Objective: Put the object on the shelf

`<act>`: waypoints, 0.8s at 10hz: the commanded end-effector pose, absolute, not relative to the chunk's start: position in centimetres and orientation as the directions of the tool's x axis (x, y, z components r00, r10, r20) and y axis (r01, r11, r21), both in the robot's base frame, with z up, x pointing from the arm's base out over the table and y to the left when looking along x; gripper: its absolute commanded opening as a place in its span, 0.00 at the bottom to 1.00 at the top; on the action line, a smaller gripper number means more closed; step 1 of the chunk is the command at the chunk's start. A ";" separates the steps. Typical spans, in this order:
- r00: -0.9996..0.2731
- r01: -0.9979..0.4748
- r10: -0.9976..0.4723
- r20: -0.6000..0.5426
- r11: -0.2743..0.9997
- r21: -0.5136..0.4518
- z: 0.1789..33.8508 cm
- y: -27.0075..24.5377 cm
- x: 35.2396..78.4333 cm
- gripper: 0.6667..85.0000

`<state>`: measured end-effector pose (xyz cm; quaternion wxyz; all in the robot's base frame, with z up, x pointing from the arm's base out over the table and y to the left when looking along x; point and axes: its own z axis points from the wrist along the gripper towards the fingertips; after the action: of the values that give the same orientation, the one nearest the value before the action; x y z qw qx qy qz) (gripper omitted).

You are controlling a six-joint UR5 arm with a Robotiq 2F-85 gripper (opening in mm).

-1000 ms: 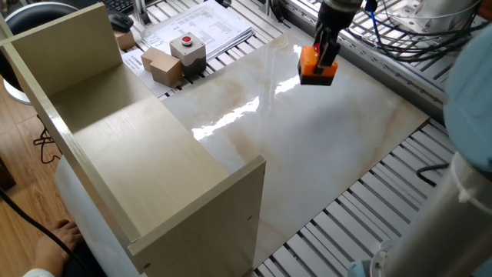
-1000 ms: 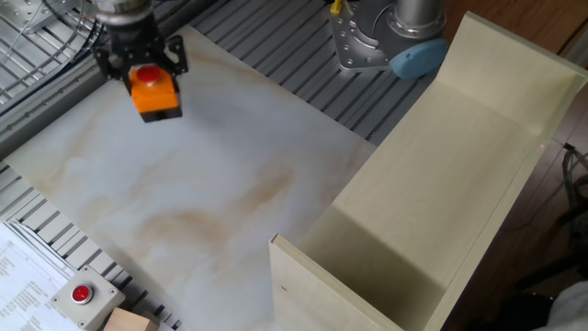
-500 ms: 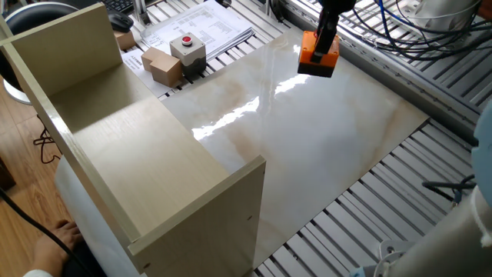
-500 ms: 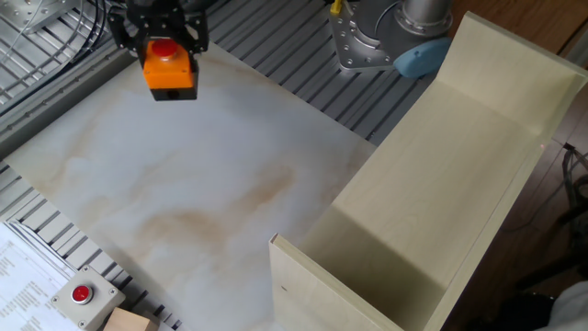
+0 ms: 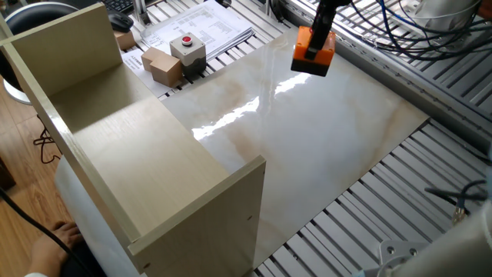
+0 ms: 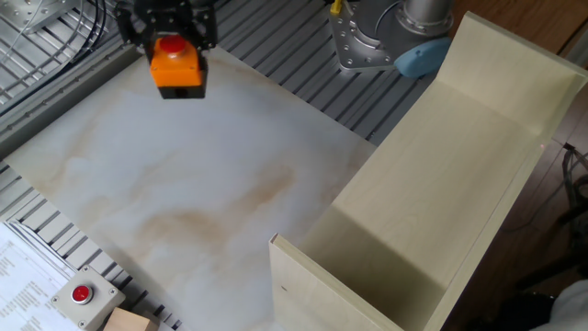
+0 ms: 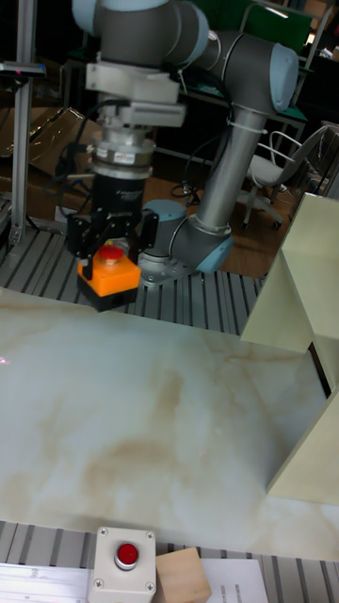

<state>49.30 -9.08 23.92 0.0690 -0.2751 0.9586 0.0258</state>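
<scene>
Marbled pale surface (image 5: 323, 131) lies wide and bare below the object (image 5: 313, 52), an orange-topped button box held clear of it near the upper edge of the frame. Its black base shows plainly. The hand (image 7: 110, 247) is clenched on the box's sides, its top cut off in both fixed views. The shelf (image 5: 115, 146) stands well apart, at lower left.

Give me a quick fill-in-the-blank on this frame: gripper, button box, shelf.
1. The gripper is shut on the orange button box, holding it ____ the marble tabletop.
2. The button on top of the held box is ____ in colour.
3. The flat panel of the shelf has ____ resting on it.
4. Beside the grey button box sits a brown ____ block.

Missing words: above; red; nothing; wooden
</scene>
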 end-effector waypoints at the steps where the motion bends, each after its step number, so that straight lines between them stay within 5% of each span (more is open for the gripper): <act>1: -0.845 -0.517 -0.512 -0.153 0.856 -0.006 26.6 -6.6 48.2 0.00; 6: -0.825 -0.551 -0.543 -0.156 0.834 0.013 23.9 -9.8 45.5 0.00; 8: -0.852 -0.519 -0.512 -0.113 0.854 0.045 27.6 -8.2 43.5 0.00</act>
<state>45.57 -8.68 25.55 0.0612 -0.2807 0.9575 0.0268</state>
